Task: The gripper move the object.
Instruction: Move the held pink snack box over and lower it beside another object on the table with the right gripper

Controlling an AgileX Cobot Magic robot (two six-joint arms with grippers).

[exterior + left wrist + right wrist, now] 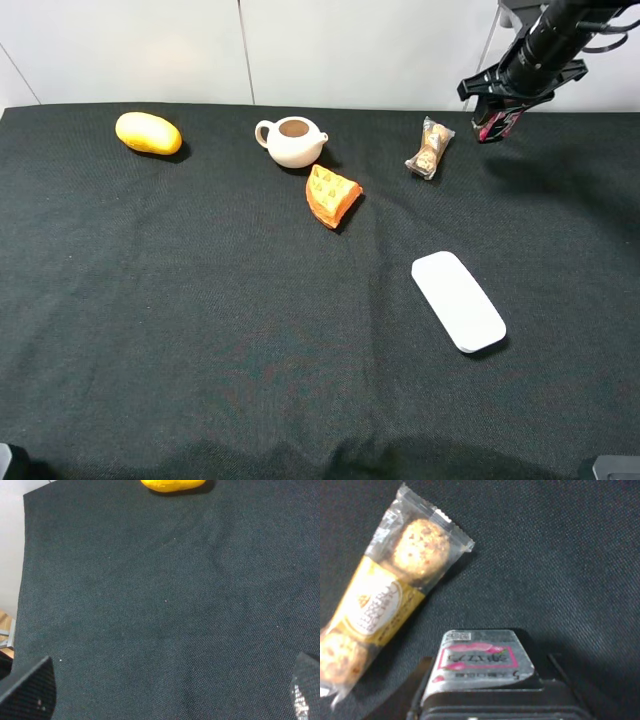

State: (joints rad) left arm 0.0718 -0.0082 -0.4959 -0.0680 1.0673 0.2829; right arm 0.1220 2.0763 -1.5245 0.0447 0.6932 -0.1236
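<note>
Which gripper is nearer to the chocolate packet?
Right. The right gripper, holding the black box, hangs beside the packet; the left gripper is far off, facing the mango.

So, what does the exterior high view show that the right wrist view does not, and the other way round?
Only the exterior high view shows the yellow fruit, the teapot, the orange wedge and the flat white pad. Only the right wrist view shows close up the pink and white print on the black carton and the gold sticker on the snack packet. Both show the carton held in the right tool, and the snack packet lying near it on the black cloth.
</note>
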